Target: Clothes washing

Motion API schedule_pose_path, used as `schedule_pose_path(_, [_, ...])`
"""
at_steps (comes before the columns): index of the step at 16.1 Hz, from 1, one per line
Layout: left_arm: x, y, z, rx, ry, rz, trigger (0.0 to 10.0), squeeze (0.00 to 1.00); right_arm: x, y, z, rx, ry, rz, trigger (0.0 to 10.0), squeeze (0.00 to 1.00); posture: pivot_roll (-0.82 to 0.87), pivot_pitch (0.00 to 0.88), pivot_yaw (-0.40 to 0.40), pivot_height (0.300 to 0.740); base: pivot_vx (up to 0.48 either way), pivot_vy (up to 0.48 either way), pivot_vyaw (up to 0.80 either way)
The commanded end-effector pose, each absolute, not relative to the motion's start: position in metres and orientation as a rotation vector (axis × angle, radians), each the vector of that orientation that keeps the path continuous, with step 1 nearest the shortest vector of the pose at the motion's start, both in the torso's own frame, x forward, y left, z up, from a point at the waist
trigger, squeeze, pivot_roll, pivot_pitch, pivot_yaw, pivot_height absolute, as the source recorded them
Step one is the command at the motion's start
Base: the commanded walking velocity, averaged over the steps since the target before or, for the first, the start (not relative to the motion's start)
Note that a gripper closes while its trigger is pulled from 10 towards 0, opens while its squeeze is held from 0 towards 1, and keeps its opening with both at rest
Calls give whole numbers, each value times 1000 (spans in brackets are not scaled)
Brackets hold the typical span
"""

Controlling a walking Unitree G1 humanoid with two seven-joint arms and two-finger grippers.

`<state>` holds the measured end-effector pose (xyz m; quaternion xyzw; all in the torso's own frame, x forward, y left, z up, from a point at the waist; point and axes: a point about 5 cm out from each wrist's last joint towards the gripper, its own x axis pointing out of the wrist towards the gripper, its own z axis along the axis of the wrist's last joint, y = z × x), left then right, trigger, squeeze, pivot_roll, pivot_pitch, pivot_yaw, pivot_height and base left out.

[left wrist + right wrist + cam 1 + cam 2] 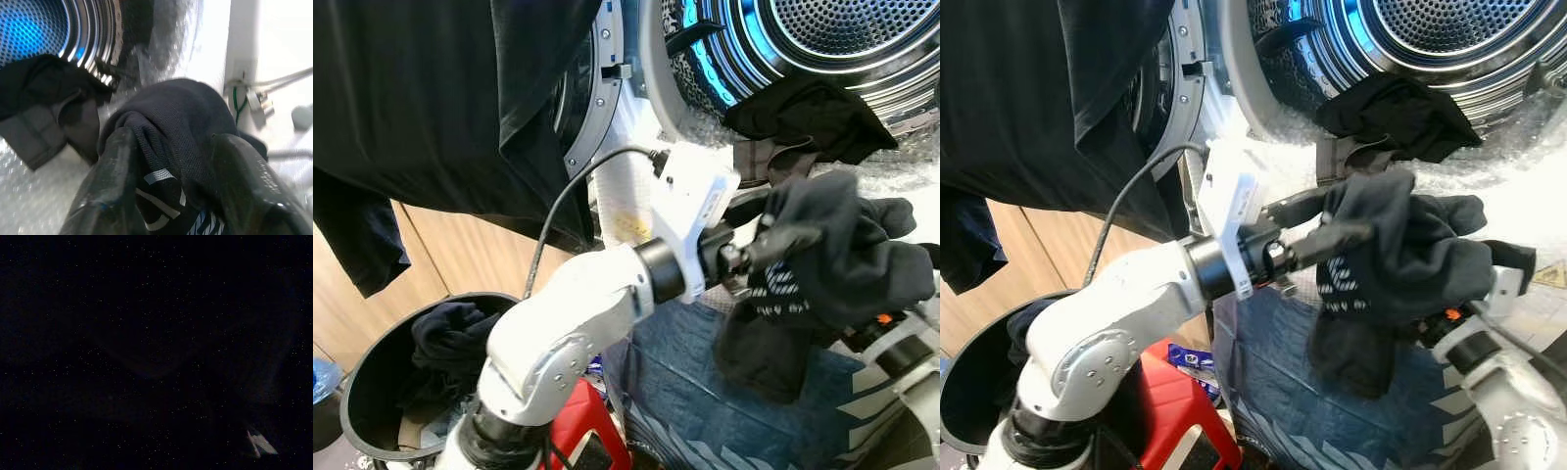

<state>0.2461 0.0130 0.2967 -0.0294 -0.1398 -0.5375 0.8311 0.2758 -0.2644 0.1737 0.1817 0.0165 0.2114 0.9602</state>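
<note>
Mesh fabric bunches up front and centre: the left gripper (759, 250) has its long black fingers (110, 181) open around a dark mesh garment (832, 259) with white printed lettering, just below the washing machine drum (842, 39). That perforated steel drum glows blue inside, and a second black garment (808, 117) droops over its ribbed rim. Bubble wrap (29, 196) lines the sill beneath. The right gripper sits under the bundle, its wrist view nearly black; whether it grips anything, I cannot tell. Down left, a round black laundry basket (367, 387) holds more dark clothes.
</note>
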Motion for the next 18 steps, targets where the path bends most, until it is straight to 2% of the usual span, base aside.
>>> schedule_pose_path(1, [243, 21, 297, -33, -293, -1145, 10000, 1000, 274, -268, 192, 351, -34, 475, 0, 0, -39, 0, 54, 740, 0, 0, 0])
schedule_pose_path(5, [247, 53, 276, 86, -139, -1053, 10000, 1000, 257, -269, 196, 250, 35, 658, 0, 0, -32, 0, 53, 740, 0, 0, 0])
schedule_pose_path(11, [252, 57, 249, 234, 37, -1012, 10000, 1000, 266, -258, 211, 207, 15, 743, 0, 0, -20, 0, 41, 740, 0, 0, 0])
schedule_pose_path(15, [263, 82, 246, 306, 35, -930, 10000, 1000, 253, -265, 247, 46, 10, 861, 0, 0, -42, 0, 35, 740, 0, 0, 0])
schedule_pose_path(18, [264, 90, 245, 356, 20, -929, 10000, 1000, 250, -269, 269, -21, -19, 914, 0, 0, -63, 0, 35, 740, 0, 0, 0])
